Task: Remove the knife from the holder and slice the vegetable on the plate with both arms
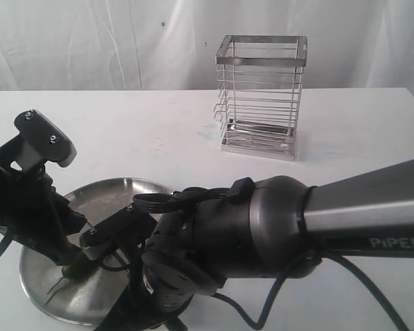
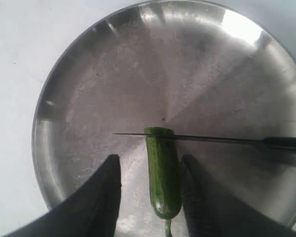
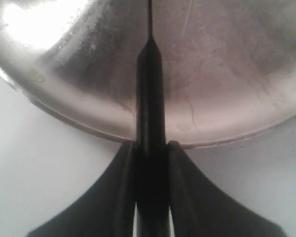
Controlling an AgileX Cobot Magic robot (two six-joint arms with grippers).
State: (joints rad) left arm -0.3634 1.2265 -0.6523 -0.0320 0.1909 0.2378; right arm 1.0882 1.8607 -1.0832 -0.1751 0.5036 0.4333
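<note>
Press knife (image 2: 212, 139), clamped in right gripper (image 3: 150, 148), straight down across long axis of vegetable (image 2: 163, 173) near centre of plate (image 2: 89, 74), with left gripper (image 2: 149, 170) open astride stem end, apparently not touching it.

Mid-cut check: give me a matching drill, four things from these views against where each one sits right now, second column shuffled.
Things:
1. knife
2. green pepper
3. wire holder
4. steel plate

Places:
A. upright on the table, away from the plate
B. lying between the left hand's fingers
C. flat on the table, under the pepper
D. clamped by its handle in the right hand, blade across the pepper's end

Pairs: 1-D, 2-B, 3-A, 4-C
</note>
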